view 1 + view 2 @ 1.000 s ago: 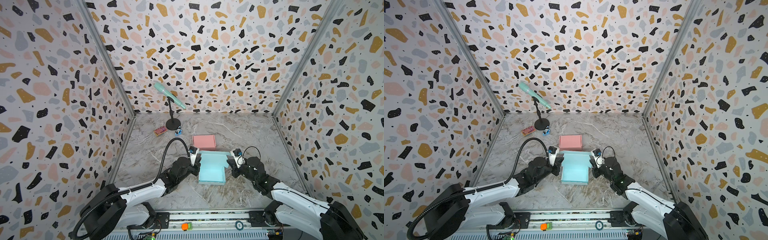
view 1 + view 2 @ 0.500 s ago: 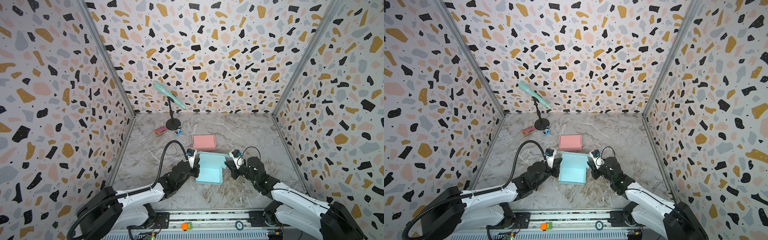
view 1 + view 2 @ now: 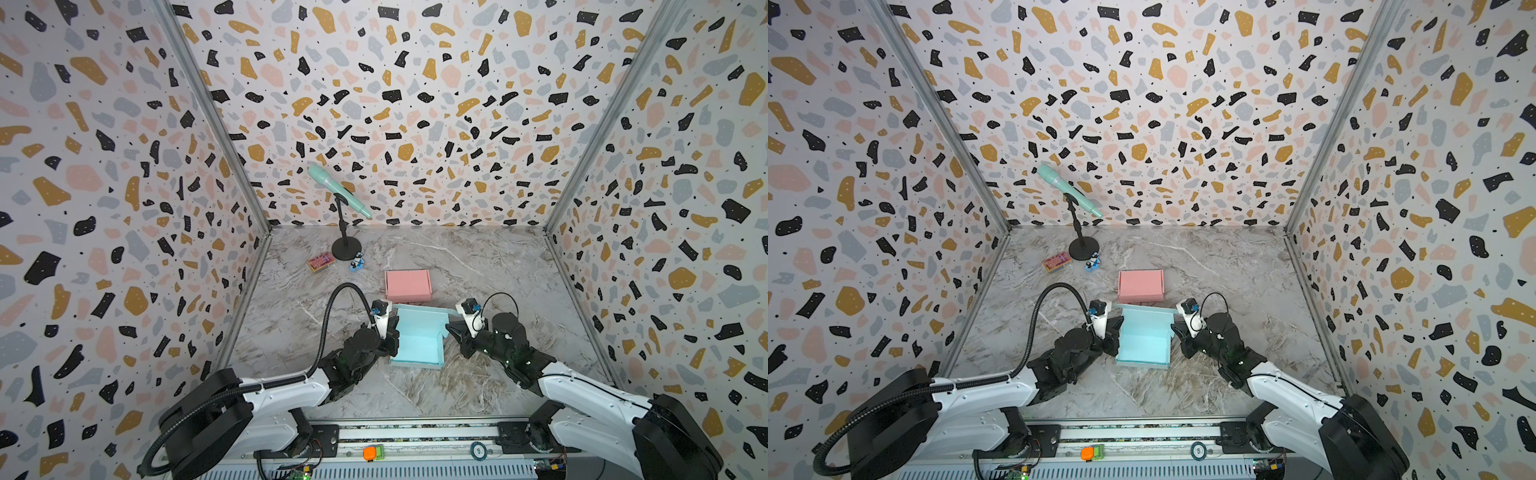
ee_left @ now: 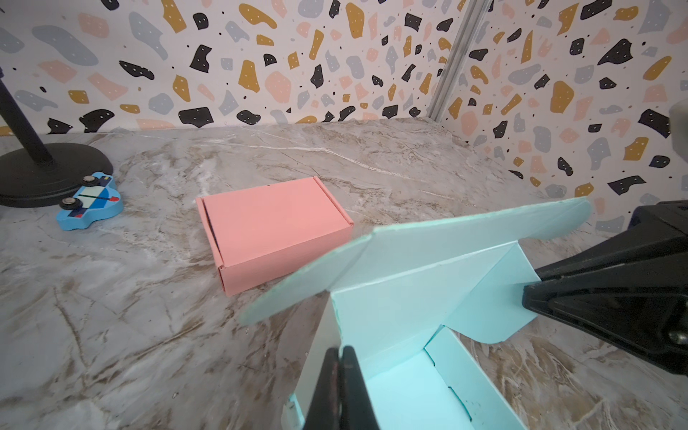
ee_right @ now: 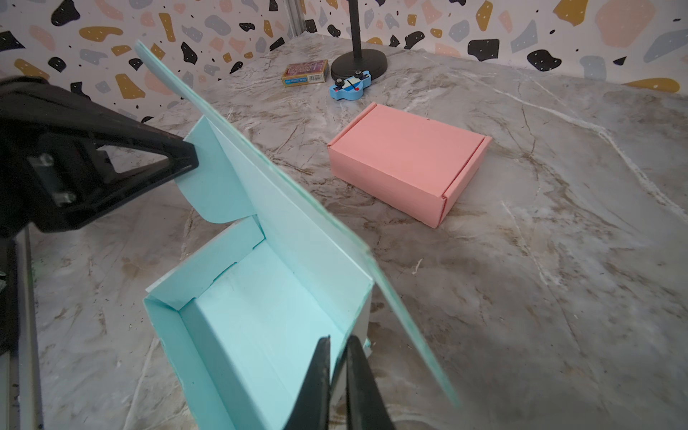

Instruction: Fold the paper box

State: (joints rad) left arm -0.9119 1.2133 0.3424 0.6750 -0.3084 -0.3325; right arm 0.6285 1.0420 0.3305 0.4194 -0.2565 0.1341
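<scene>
The light-blue paper box stands open in the middle of the floor. Its lid is raised and tilted at the far side. My left gripper is shut on the lid's left side flap. My right gripper straddles the lid's right side flap with its jaws a small gap apart. In the left wrist view this flap hangs at the right gripper's tip. The box's inside is empty.
A closed pink box lies just behind the blue one. Farther back left stand a mint microphone on a black stand, a small card pack and a blue toy car. Patterned walls close three sides.
The blue box and both grippers have shifted slightly left. The right gripper's jaws have parted a little on the lid's side flap; the left stays shut.
</scene>
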